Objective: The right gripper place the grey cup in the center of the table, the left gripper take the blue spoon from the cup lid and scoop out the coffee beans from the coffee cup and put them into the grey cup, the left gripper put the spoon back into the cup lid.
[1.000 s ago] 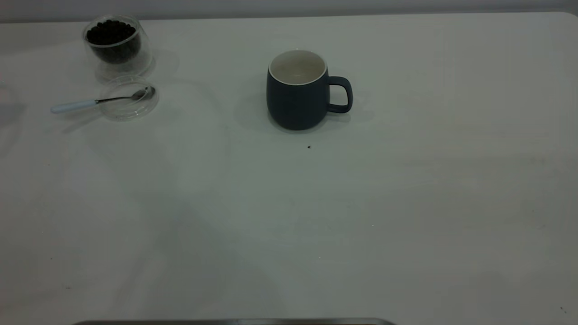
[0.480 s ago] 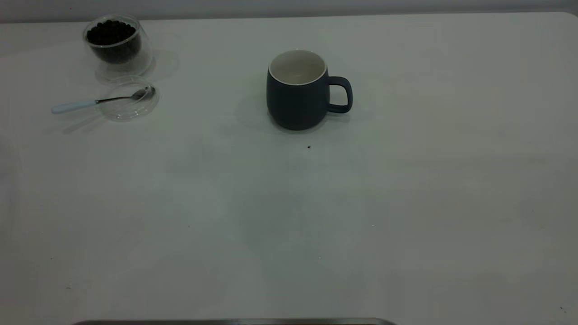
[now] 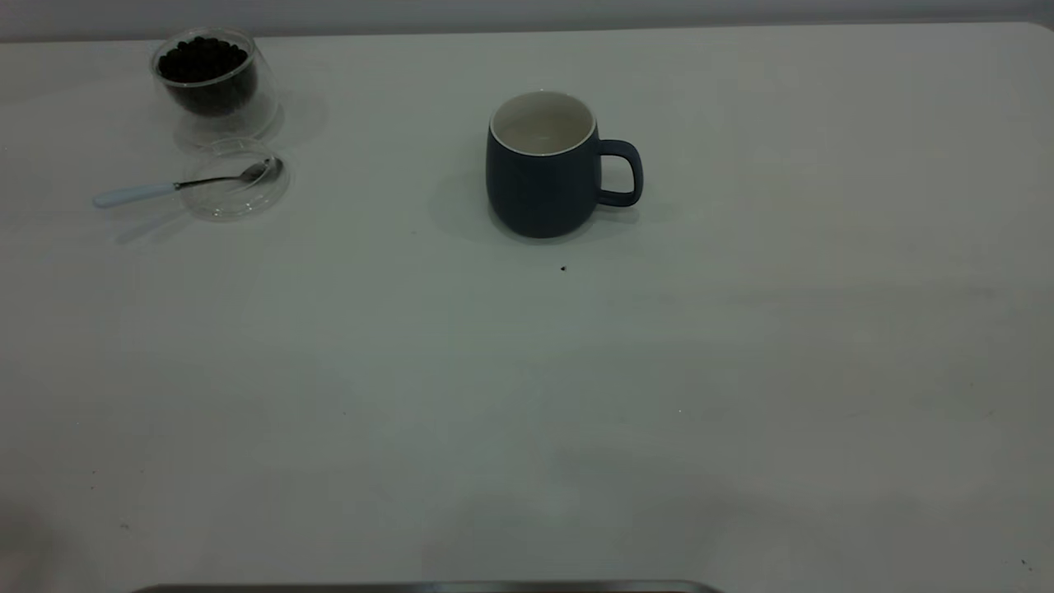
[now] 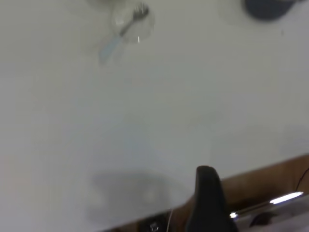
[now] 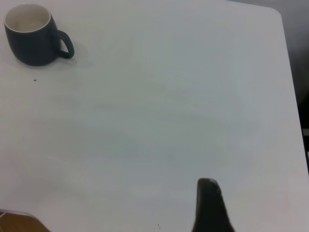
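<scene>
The grey cup (image 3: 543, 165) stands upright on the surface (image 3: 741, 371), a little toward twelve o'clock of its middle in the exterior view, its loop handle pointing to three o'clock and its cream inside bare. Far off toward ten o'clock sits the coffee cup (image 3: 212, 82), a clear glass cup with the coffee beans (image 3: 202, 59) heaped dark inside it. Just at its six o'clock side, about touching its base, lies the cup lid (image 3: 235, 189), flat on the surface. The blue spoon (image 3: 177, 184) rests across the lid, metal bowl inside the disc near its three o'clock rim, pale handle sticking out past the rim toward nine o'clock. A tiny dark speck (image 3: 563, 268) lies at six o'clock of the grey cup, a little apart from it. Neither of my hands shows in the exterior view. Each wrist view shows just one dark finger, my left hand (image 4: 207, 203) over the surface's edge, my right hand (image 5: 208, 205) well apart from the grey cup, so I cannot tell how wide either stands.
</scene>
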